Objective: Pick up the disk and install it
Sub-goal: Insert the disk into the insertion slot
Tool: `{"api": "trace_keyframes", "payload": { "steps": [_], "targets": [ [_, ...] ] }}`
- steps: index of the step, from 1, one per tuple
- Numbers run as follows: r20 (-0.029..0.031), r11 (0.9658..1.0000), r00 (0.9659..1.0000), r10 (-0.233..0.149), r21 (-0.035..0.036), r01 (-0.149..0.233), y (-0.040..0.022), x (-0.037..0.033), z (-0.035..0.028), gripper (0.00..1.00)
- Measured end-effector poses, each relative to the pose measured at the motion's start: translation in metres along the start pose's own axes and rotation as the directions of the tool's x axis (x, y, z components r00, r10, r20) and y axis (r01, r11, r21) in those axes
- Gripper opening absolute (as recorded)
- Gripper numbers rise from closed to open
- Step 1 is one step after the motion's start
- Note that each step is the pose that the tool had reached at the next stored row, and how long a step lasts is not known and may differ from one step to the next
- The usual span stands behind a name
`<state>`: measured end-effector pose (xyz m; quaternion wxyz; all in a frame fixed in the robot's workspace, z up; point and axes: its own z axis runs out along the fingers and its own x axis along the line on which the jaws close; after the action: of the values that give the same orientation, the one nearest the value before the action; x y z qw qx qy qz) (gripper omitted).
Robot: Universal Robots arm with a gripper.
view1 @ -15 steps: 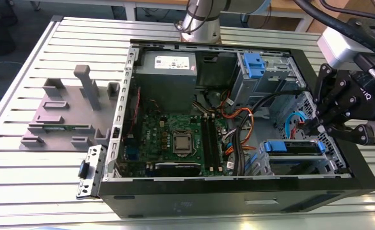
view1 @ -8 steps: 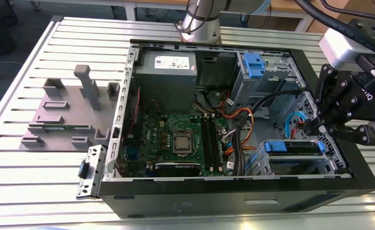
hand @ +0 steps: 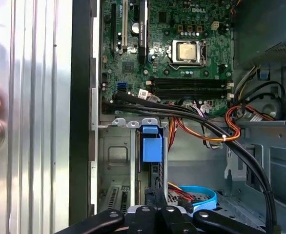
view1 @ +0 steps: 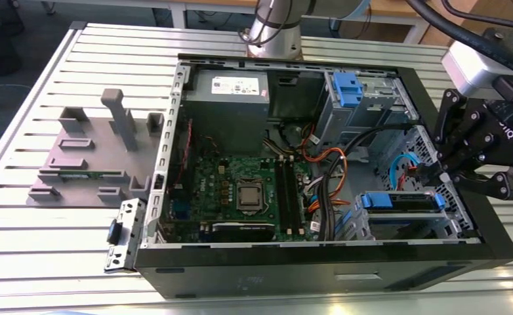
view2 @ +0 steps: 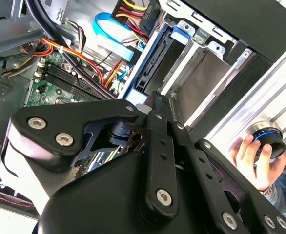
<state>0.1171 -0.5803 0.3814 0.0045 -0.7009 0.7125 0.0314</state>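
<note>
Honestly, the gripper's (view1: 431,172) jaws are shut beside the disk (view1: 403,201) in the case (view1: 266,269); it's probably rigid, fragile, best grabbed by its blue bracket.

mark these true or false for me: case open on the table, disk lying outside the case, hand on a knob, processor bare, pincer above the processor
1. The computer case lies open on the slotted metal table. True.
2. The disk lies on the table outside the case. False: it sits in the drive bay inside the case.
3. A person's hand is on a round knob at the table's edge. True.
4. The processor is bare, with no cooler on it. True.
5. The pincer hangs above the processor. False: it is at the drive bay, next to the disk, on the exterior view's right.
</note>
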Motion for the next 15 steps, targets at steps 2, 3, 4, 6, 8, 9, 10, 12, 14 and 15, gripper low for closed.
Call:
{"api": "trace_keyframes", "payload": {
  "steps": [2,3,4,6,8,9,10,12,14,15],
  "targets": [
    [0.0001,1.0,1.0,0.0,0.0,0.0,-0.0011,0.0,0.0006,0.11],
    [0.0002,1.0,1.0,0.0,0.0,0.0,-0.0017,0.0,0.001,0.11],
    [0.0002,1.0,1.0,0.0,0.0,0.0,-0.0023,0.0,0.0013,0.11],
    [0.0002,1.0,1.0,0.0,0.0,0.0,-0.0035,0.0,0.0021,0.11],
    [0.0001,1.0,1.0,0.0,0.0,0.0,-0.0049,0.0001,0.0028,0.11],
    [0.0001,1.0,1.0,0.0,0.0,0.0,-0.0057,0.0001,0.0031,0.11],
    [0.0001,1.0,1.0,0.0,0.0,0.0,-0.0065,0.0001,0.0034,0.11],
    [0.0002,1.0,1.0,0.0,0.0,0.0,-0.0083,0.0001,0.004,0.11],
    [0.0004,1.0,1.0,0.0,0.0,0.0,-0.0102,0.0,0.0045,0.11],
    [0.0003,1.0,1.0,0.0,0.0,0.0,-0.0113,0.0,0.0046,0.11]
  ]
}}
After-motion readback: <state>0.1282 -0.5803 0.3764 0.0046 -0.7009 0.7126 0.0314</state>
